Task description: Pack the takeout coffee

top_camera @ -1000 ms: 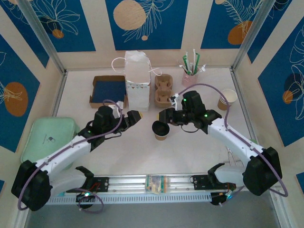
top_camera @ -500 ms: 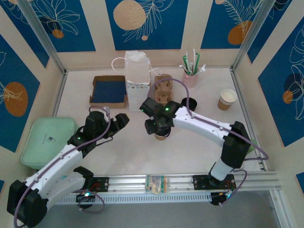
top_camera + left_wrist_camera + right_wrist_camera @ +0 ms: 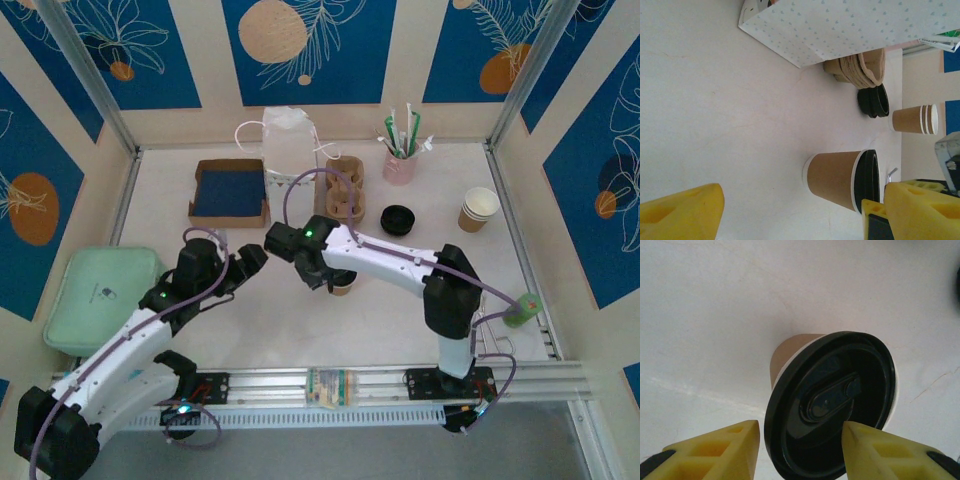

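The takeout coffee (image 3: 343, 286), a tan paper cup with a black lid, stands upright mid-table, partly under my right arm. My right gripper (image 3: 322, 272) hangs just above it. In the right wrist view the lid (image 3: 832, 400) lies between the spread yellow fingertips (image 3: 715, 450) of the open right gripper (image 3: 800, 452), which do not touch it. My left gripper (image 3: 252, 258) is open to the cup's left. The left wrist view shows the cup (image 3: 832, 179) ahead of the open left gripper (image 3: 800, 215), apart from it. The white paper bag (image 3: 288, 165) stands behind the cup.
A pulp cup carrier (image 3: 343, 190) sits right of the bag, with loose black lids (image 3: 398, 218) and stacked lidless cups (image 3: 478, 208) further right. Elsewhere are a blue-lined cardboard box (image 3: 230, 192), a green tray (image 3: 100, 295) and a pink straw holder (image 3: 400, 165).
My right arm has turned its gripper and lowered it over the cup. My left gripper drew back a little to the left. The cup has not moved.
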Controlling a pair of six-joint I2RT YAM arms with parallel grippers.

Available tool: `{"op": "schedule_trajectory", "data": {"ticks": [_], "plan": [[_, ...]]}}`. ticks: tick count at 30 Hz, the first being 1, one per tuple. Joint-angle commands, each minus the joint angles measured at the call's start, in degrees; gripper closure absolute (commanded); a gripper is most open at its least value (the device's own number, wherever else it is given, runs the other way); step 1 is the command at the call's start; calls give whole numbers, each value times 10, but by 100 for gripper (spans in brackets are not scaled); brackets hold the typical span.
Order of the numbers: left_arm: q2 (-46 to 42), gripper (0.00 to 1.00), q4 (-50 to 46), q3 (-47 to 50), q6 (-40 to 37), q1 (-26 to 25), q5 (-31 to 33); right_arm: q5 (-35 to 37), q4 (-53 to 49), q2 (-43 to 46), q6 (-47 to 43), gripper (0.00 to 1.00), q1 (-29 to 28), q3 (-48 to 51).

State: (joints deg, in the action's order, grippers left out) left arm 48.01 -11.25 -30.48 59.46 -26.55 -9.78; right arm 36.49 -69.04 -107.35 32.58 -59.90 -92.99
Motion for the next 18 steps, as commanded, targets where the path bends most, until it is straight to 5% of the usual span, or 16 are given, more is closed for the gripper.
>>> {"op": "schedule_trajectory", "data": {"ticks": [1,18], "plan": [[-13,17,-5,9,-8,8,2,26,-30,-17,12,54,-7,-24],[-24,17,4,17,-5,20,-11,42,-49,-35,4,84,-22,-63]]}}
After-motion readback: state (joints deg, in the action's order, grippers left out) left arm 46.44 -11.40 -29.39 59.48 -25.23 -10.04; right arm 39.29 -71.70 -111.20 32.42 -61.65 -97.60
